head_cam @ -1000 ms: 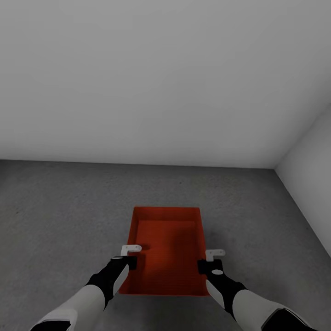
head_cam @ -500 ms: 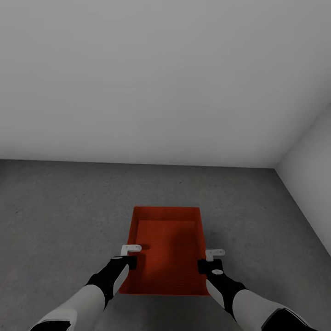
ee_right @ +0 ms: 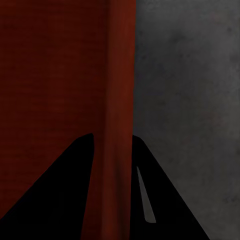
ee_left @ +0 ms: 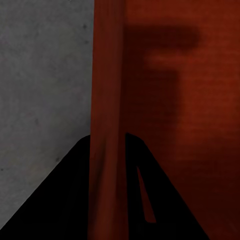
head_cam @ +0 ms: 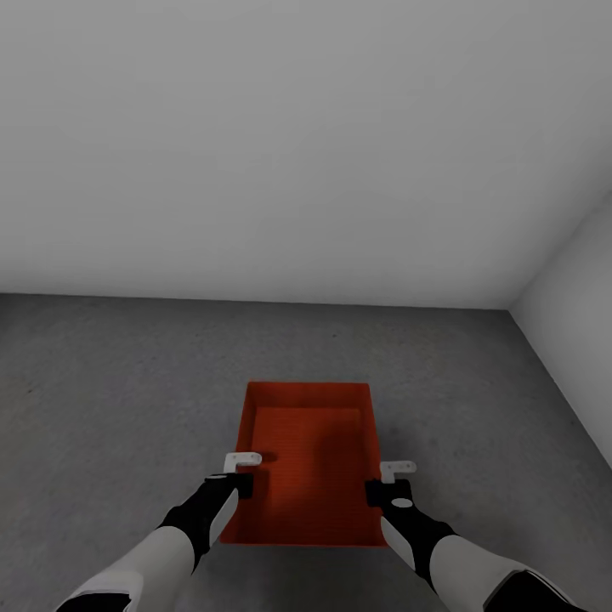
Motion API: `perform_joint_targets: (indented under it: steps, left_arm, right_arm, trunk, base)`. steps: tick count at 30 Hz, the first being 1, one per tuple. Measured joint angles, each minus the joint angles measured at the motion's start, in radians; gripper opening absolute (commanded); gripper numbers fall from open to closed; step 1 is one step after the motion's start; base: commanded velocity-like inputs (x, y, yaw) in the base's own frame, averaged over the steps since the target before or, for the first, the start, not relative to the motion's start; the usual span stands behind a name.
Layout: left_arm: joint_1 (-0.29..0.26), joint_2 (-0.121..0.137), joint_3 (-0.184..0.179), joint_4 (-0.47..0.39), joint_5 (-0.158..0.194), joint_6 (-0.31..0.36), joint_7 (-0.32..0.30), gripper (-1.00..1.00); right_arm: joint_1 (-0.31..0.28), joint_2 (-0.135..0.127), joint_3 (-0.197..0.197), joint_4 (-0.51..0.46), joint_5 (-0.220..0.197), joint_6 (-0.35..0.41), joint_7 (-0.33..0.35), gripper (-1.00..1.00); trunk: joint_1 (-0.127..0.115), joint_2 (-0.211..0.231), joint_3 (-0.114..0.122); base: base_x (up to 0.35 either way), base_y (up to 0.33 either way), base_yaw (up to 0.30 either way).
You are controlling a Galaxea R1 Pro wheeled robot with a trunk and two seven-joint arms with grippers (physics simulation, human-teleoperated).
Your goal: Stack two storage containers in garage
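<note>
My left gripper [head_cam: 240, 476] clamps the left wall of the orange-red bin [head_cam: 310, 459], one finger on each side of the wall, as the left wrist view confirms. My right gripper [head_cam: 389, 483] pinches the right wall likewise. The bin sits level between both arms over the dark grey concrete floor [head_cam: 110, 399], near the corner where two pale walls [head_cam: 289, 144] meet.

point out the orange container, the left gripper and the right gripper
storage container [head_cam: 310, 476]: head view, on its flat bottom inside
left gripper [head_cam: 240, 473]: head view, between the fingertips at the container's left wall
right gripper [head_cam: 393, 479]: head view, between the fingertips at the container's right wall
</note>
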Motion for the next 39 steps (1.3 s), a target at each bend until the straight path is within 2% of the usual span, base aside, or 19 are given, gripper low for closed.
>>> perform_joint_targets:
  steps: [2,8,39]
  left_arm:
    - [0.000,0.000,0.000,-0.001,0.000,0.000,0.000,-1.00]
    - [0.003,-0.001,0.003,-0.018,-0.005,0.008,0.000,-1.00]
    - [0.000,-0.001,0.001,-0.016,-0.007,0.009,0.001,-1.00]
  right_arm:
    - [0.000,0.000,0.000,0.000,0.000,0.000,0.000,-1.00]
    - [0.000,0.000,-0.005,-0.007,0.003,-0.002,-0.001,-1.00]
    - [0.000,-0.002,0.009,-0.008,-0.018,-0.005,0.002,-1.00]
  trunk:
    - [0.000,0.000,0.000]
    - [0.022,-0.042,-0.019]
    - [0.023,-0.042,-0.019]
  base:
    - [0.000,0.000,0.000]
    - [0.000,0.000,0.000]
    - [0.000,0.000,0.000]
